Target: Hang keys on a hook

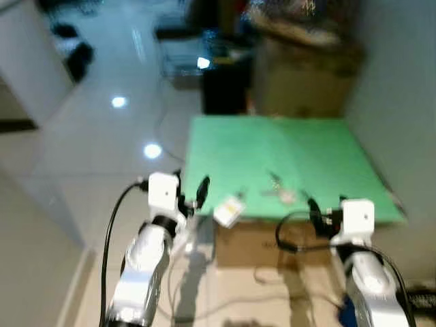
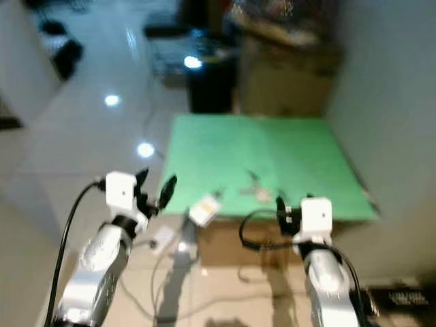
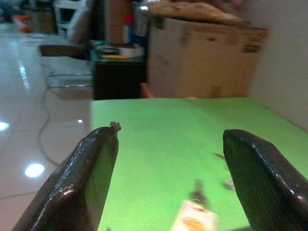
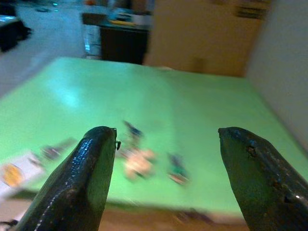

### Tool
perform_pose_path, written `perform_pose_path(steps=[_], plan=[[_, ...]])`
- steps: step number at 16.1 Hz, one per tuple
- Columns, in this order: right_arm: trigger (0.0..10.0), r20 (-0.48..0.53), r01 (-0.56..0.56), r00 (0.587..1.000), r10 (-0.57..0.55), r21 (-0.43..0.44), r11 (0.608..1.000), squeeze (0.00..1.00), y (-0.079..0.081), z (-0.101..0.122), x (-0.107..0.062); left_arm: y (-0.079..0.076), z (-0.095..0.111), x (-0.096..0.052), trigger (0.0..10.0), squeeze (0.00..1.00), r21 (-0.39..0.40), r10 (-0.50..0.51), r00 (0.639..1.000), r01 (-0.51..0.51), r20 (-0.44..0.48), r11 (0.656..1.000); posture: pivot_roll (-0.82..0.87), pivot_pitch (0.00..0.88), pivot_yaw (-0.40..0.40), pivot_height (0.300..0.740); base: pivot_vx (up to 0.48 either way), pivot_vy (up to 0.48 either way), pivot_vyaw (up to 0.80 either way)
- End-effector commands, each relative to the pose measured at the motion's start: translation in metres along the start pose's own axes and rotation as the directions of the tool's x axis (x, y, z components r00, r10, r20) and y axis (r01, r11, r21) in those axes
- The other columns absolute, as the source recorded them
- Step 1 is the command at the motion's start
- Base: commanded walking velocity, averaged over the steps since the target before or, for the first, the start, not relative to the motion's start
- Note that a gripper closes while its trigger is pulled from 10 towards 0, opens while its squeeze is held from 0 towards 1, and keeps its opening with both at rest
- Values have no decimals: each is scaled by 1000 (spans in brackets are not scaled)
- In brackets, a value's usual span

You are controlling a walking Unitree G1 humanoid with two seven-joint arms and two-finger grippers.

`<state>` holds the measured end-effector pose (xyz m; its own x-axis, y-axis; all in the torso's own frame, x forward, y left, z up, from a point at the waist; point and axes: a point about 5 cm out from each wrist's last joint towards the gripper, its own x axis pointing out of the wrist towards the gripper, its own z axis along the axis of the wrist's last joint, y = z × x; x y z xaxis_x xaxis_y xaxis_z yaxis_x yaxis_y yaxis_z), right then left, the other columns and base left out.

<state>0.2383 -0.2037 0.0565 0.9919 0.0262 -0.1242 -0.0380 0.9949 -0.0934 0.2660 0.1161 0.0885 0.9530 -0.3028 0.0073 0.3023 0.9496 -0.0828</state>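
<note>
A bunch of keys (image 1: 279, 191) lies blurred near the front edge of a green table (image 1: 286, 153), also seen as keys (image 4: 137, 159) with a pale fob. A white and yellow tag (image 1: 229, 210) lies at the table's front left edge. My left gripper (image 1: 194, 194) is open, raised just off the front left corner of the table. My right gripper (image 1: 315, 208) is open, short of the front edge and a little right of the keys. Both hold nothing. In the wrist views the black fingers (image 3: 91, 168) (image 4: 86, 173) stand wide apart.
A cardboard box (image 1: 306, 82) and a black cabinet (image 1: 225, 85) stand behind the table. A wall (image 1: 402, 88) runs along the right. Glossy tiled floor (image 1: 102, 129) spreads to the left. Cables (image 1: 272, 279) trail on the floor under the table front.
</note>
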Motion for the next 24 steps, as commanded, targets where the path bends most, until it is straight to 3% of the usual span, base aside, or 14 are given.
perform_pose_path(steps=[1, 5, 6, 7, 8, 14, 17, 19, 24], plan=[[10000, 18, -22, 1000, 22, -2, 1000, 0, 7, 3, 1, 7, -1, -4, 10000, 0, 7, 13, 1000, -13, -8, 1000, -213, 65, 2, 740, 480, 0, 0], [10000, 7, -27, 1000, 27, 7, 1000, 0, 8, 0, 1, 5, -4, -2, 10000, 0, 13, 17, 1000, -17, -23, 1000, -216, 77, 8, 740, 415, 0, 0], [10000, -23, -28, 999, 30, 68, 997, 0, 10, -3, 3, 7, -3, -1, 10000, 0, 26, 35, 999, -35, -19, 999, -216, 80, 9, 740, 0, 0, 0], [10000, -84, -39, 995, 56, 192, 981, 0, 14, -8, 9, 13, -2, 1, 10000, 0, 57, 79, 997, -78, -17, 995, -220, 83, 14, 740, 0, 0, 0], [10000, -83, -87, 992, 100, 151, 985, 0, 18, -6, 17, 17, -3, 3, 10000, 0, 79, 97, 995, -95, -25, 992, -220, 84, 15, 740, 0, 0, 0], [10000, -125, -33, 991, 48, 125, 992, 0, 18, -12, 30, 17, 0, 7, 10000, 0, 95, 70, 997, -68, -14, 993, -212, 92, 21, 740, 0, 0, 0], [10000, -126, 11, 992, -3, 62, 998, 0, 14, -9, 42, 15, 2, 8, 10000, 0, 89, 56, 998, -54, -10, 995, -209, 95, 28, 740, 0, 0, 0], [10000, -77, 74, 995, -69, 71, 995, 0, 9, -1, 49, 14, 3, 8, 10000, 0, 83, 53, 999, -53, -7, 995, -208, 98, 31, 740, 0, 0, 0], [10000, -70, 59, 996, -55, 52, 997, 0, 20, 4, 58, 12, 3, 6, 10000, 0, 85, 45, 999, -44, -10, 995, -200, 104, 31, 740, 0, 0, 0]])
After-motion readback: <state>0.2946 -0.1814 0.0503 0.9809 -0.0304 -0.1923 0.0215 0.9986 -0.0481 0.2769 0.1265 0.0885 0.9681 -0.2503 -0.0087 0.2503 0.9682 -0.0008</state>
